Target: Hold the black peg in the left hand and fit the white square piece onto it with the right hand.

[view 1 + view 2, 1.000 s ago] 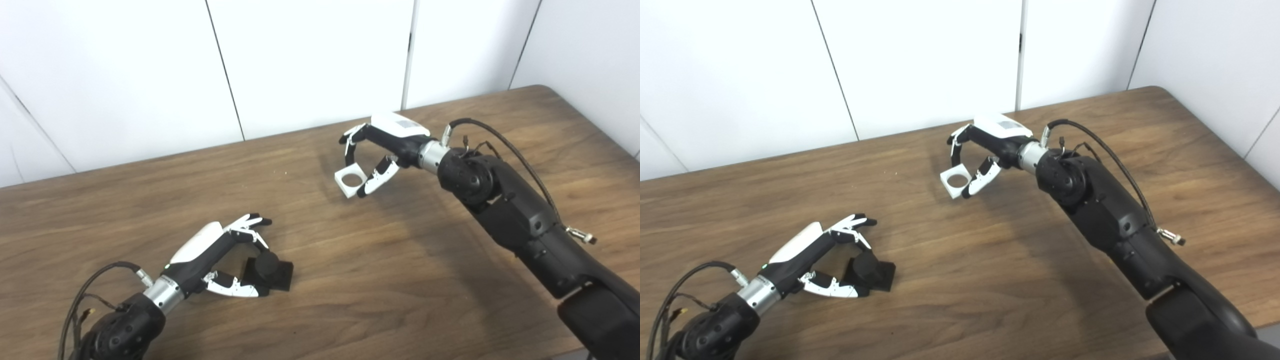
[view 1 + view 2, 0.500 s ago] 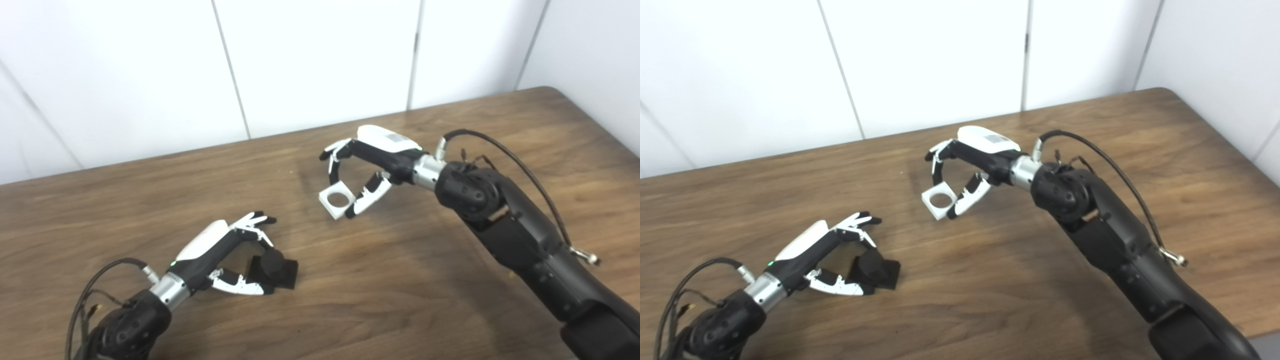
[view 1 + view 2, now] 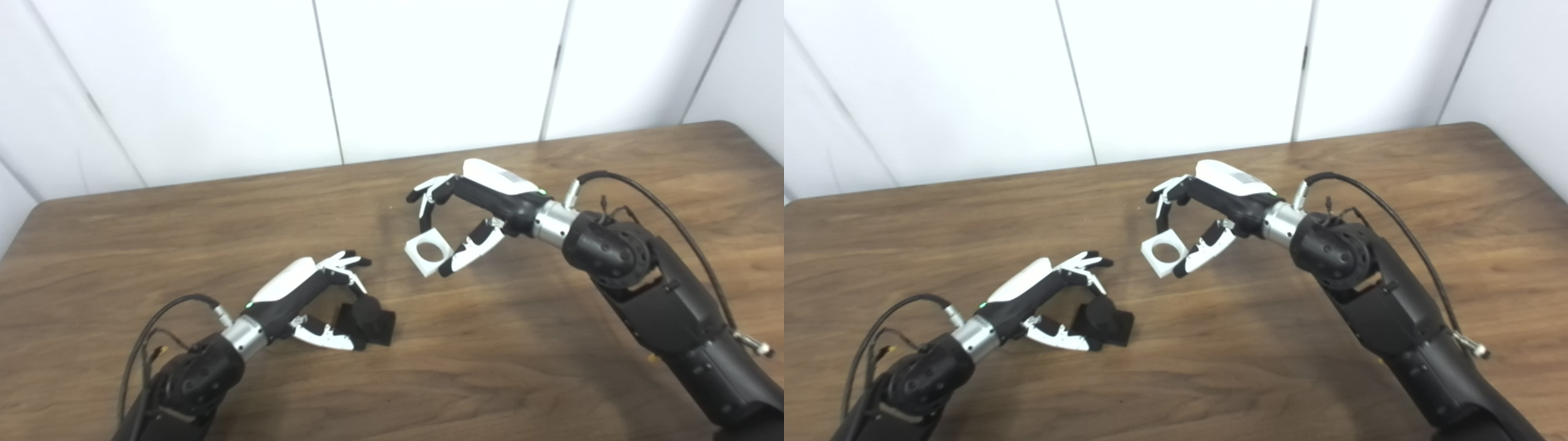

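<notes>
A: What changed?

B: Mostly the camera swung; the whole picture shifted. The right hand [image 3: 471, 211] has carried the square [image 3: 429, 257] a little nearer the peg [image 3: 366, 313], fingers clamped on its edges, at frame centre.

A: And the left hand [image 3: 306, 300]?

B: Fingers curled round the peg, lower left, resting on the surface [image 3: 490, 355]. The two are still apart, so the fitting lies ahead.

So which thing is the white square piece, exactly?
Look at the middle of the brown wooden table. There the right hand holds the white square piece above the wood. Unlike the black peg at the left hand, it is white with a round hole.
</notes>
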